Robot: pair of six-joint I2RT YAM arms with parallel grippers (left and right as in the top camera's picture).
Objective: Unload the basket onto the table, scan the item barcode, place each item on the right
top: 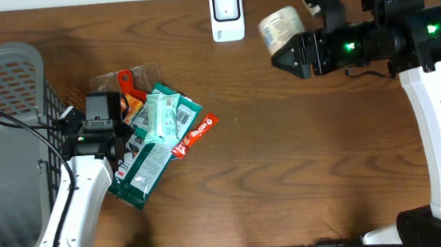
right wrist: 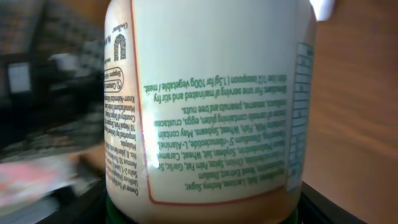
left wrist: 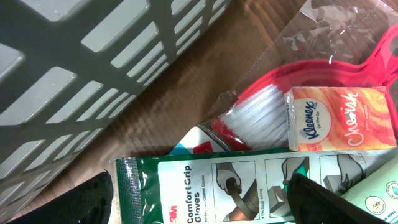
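Observation:
My right gripper (top: 296, 51) is shut on a jar (top: 279, 29) with a cream label, holding it above the table just right of the white scanner (top: 226, 13) at the back edge. In the right wrist view the jar (right wrist: 211, 106) fills the frame, label text facing the camera, with the gripper (right wrist: 202, 211) clamped at its green lid end. My left gripper (left wrist: 202, 202) hangs open over a green glove pack (left wrist: 186, 193) in the pile, nothing between its fingers. I can make out a barcode in the pile.
A grey basket (top: 7, 150) stands at the left edge, its wall (left wrist: 93, 56) close to my left gripper. The pile (top: 161, 133) holds a red brush (left wrist: 267, 112), a Kleenex pack (left wrist: 339, 118), a mint pouch and a red bar.

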